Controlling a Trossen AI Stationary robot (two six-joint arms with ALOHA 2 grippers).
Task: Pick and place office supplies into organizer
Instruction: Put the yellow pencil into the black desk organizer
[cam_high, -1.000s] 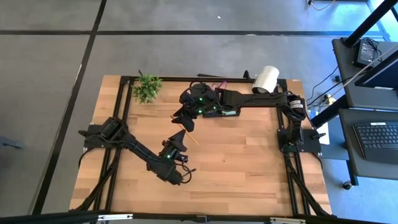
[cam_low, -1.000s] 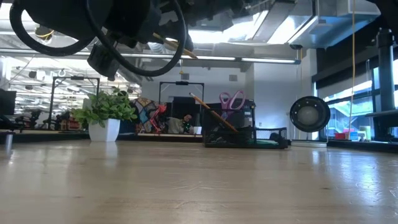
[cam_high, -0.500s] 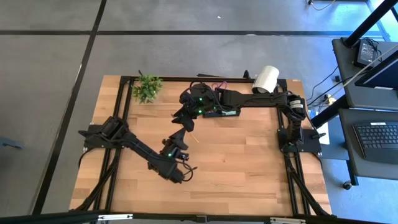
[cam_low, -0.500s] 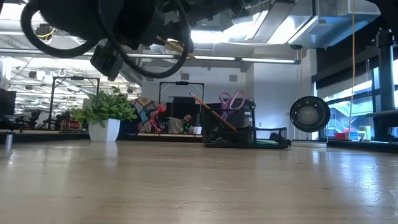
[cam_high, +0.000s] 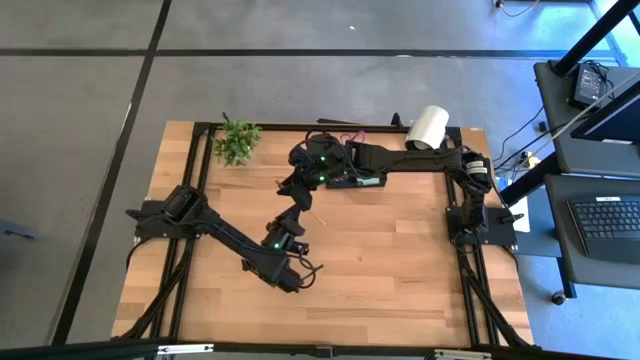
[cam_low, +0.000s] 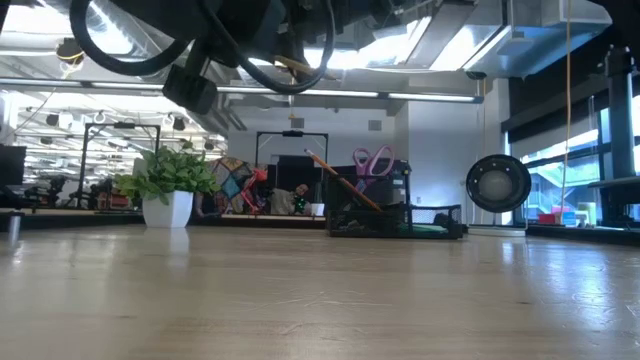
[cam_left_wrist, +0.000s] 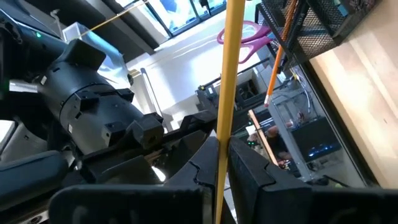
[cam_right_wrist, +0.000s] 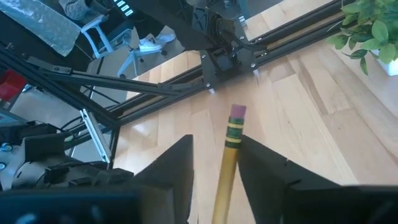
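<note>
A yellow pencil is pinched between the closed fingers of the left gripper; its lower end runs in front of them, out of the picture. In the right wrist view the same pencil's pink eraser end pokes up between the right gripper's parted fingers, with bare wood showing either side, so whether they touch it I cannot tell. From above, both grippers meet mid-table, the pencil barely showing. The black mesh organizer stands at the table's far edge under the right arm, holding purple-handled scissors and an orange pencil. No readable lettering. A potted plant and white cylinder stand at the far edge.
</note>
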